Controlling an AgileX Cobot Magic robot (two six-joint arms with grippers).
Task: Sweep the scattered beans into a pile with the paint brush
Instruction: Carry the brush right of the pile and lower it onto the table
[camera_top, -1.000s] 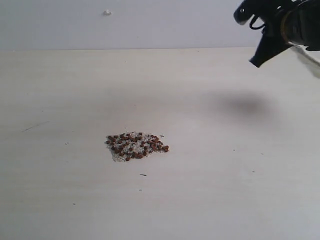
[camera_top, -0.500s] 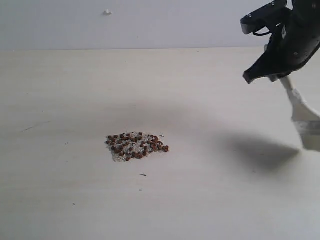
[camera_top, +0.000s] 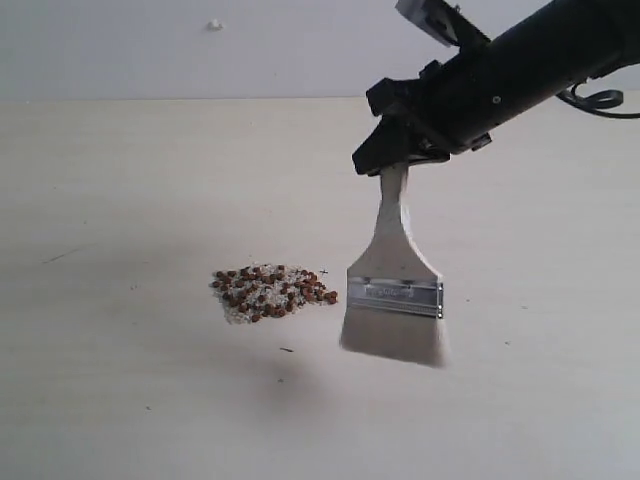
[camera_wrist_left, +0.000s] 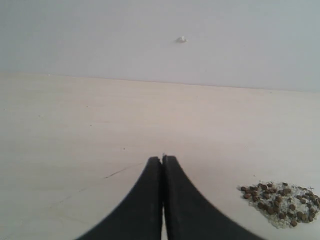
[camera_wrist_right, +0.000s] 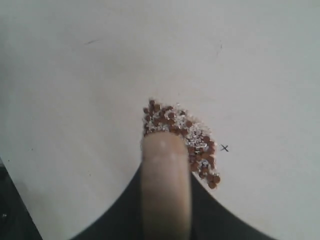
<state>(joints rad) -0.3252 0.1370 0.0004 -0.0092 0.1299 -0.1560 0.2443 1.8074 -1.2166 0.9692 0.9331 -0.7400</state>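
Reddish-brown beans mixed with pale grains lie as one dense pile on the pale table. My right gripper is shut on the wooden handle of the paint brush, which hangs bristles down just right of the pile. Its bristles hover above the table, apart from the beans. In the right wrist view the handle sticks out between the jaws and covers part of the pile. My left gripper is shut and empty, with the pile off to one side of it.
A small white fleck sits on the wall behind the table. A thin dark scratch marks the table left of the pile, and a small x mark lies beside the beans.
My right arm has swung in from the far right toward the middle, carrying the brush down until its bristles hang just right of the pile. The pile has not moved.
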